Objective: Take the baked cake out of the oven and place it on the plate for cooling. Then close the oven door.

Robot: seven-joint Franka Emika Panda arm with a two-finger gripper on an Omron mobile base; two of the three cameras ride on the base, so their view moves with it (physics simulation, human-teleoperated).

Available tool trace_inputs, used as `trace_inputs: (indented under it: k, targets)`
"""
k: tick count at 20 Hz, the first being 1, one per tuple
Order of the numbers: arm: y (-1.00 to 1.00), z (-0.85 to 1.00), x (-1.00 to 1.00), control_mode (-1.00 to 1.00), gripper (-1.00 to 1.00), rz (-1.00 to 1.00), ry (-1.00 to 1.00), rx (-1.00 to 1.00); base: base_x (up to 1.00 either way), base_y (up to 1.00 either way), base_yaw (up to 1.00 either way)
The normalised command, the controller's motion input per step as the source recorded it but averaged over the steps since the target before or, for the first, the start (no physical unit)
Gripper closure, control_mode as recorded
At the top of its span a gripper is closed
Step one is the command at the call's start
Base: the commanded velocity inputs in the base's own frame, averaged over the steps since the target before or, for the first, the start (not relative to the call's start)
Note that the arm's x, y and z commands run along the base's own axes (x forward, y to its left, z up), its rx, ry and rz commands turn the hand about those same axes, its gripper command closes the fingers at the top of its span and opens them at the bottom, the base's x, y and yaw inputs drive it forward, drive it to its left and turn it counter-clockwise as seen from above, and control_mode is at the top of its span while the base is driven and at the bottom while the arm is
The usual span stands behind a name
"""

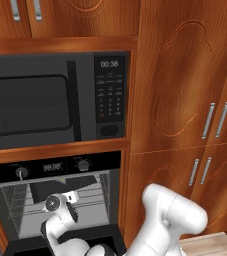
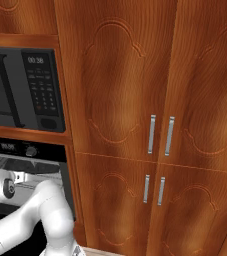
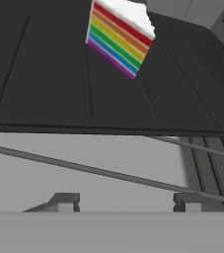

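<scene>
The cake [image 3: 118,37] is a slice with rainbow layers and white icing. It sits on a dark tray [image 3: 44,74] deep inside the oven [image 1: 55,166], beyond a wire rack [image 3: 108,173]. My gripper [image 3: 126,202] is open, with nothing between its fingertips, and it stays well short of the cake. In the left base view my arm [image 1: 60,215] reaches into the lit oven cavity. The oven door [image 1: 27,246] hangs open below the cavity. The plate is out of view.
A dark grey microwave [image 1: 45,100] is built in directly above the oven. Tall wooden cabinets [image 1: 185,100] with silver handles fill the wall to the right. A strip of light floor [image 1: 210,242] shows at the lower right.
</scene>
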Motion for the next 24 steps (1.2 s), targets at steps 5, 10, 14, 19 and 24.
trace_inputs:
  k: [5, 10, 14, 19, 24]
  targets:
    - [0.10, -0.80, -0.65, -1.00, -1.00, 0.00, 0.06, -0.07, 0.00, 0.00, 0.00]
    - [0.07, -0.78, -0.67, -1.00, -1.00, 0.00, 0.11, -0.06, 0.00, 0.00, 0.00]
    - [0.05, -0.78, -0.67, -1.00, -1.00, 0.00, 0.13, -0.04, 0.00, 0.00, 0.00]
    - [0.04, -0.78, -0.67, -1.00, -1.00, 0.00, 0.13, -0.02, 0.00, 0.00, 0.00]
    - [0.03, -0.80, -0.68, -1.00, -1.00, 0.00, 0.12, -0.02, 0.00, 0.00, 0.00]
